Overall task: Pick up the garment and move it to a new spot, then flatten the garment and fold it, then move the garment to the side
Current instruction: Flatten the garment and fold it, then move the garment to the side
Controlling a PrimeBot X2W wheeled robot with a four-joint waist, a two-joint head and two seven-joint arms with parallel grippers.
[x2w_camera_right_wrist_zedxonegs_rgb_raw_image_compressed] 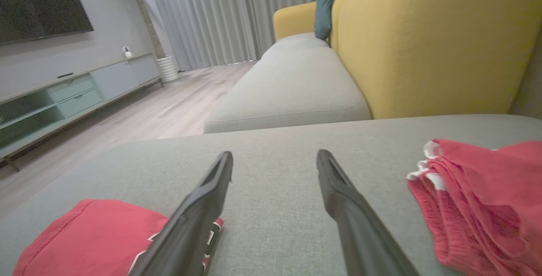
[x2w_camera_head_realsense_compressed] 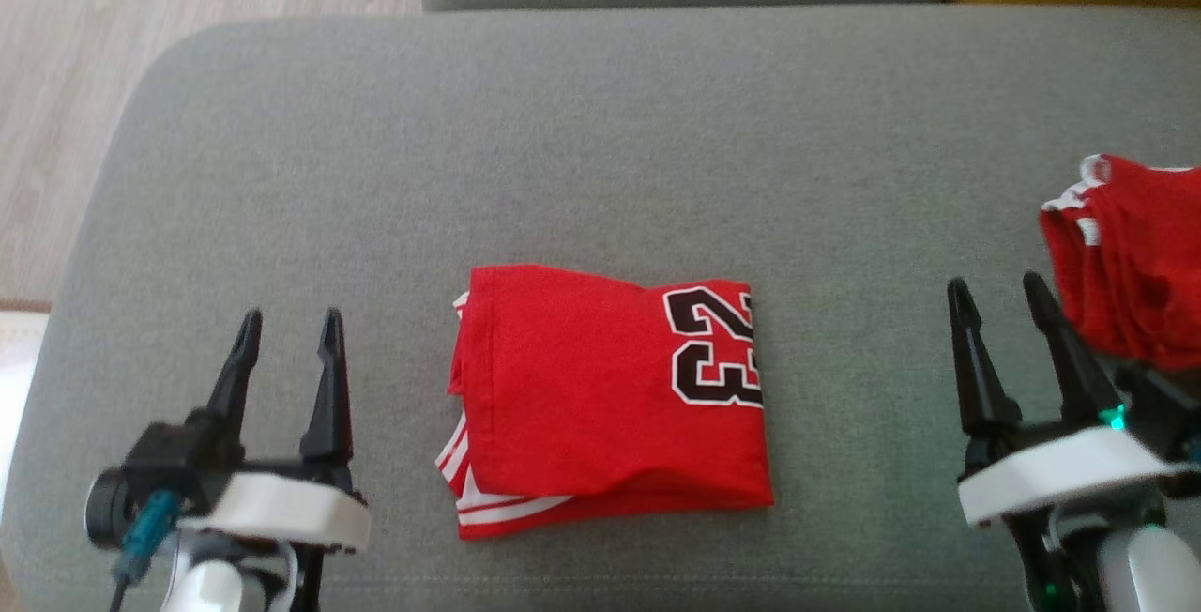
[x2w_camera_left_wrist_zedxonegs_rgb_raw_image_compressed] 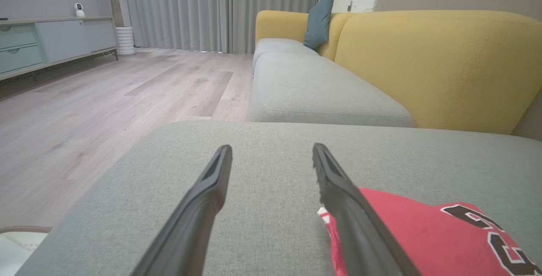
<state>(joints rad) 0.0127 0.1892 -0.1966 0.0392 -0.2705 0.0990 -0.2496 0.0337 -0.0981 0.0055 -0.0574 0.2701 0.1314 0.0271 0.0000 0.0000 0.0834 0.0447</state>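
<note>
While the folded red jersey point(x2w_camera_head_realsense_compressed: 610, 396) lies at the centre of the grey cushion point(x2w_camera_head_realsense_compressed: 600, 124), the left gripper point(x2w_camera_head_realsense_compressed: 291, 314) and right gripper point(x2w_camera_head_realsense_compressed: 995, 281) flank it without touching, jaws apart and empty. A second red garment point(x2w_camera_head_realsense_compressed: 1140, 260) lies just beside the right gripper.

The head view looks steeply down on the grey sofa seat point(x2w_camera_head_realsense_compressed: 600, 124) from above its near edge. Each wrist view sits low over that edge, behind the left gripper point(x2w_camera_left_wrist_zedxonegs_rgb_raw_image_compressed: 272, 146) or the right gripper point(x2w_camera_right_wrist_zedxonegs_rgb_raw_image_compressed: 274, 152), and faces the far edge and the curtains point(x2w_camera_left_wrist_zedxonegs_rgb_raw_image_compressed: 190, 9) beyond. All three views share the folded garment point(x2w_camera_head_realsense_compressed: 582, 396) mid-seat. The head and right wrist views also share a second red garment point(x2w_camera_right_wrist_zedxonegs_rgb_raw_image_compressed: 487, 200) by the right edge.
</note>
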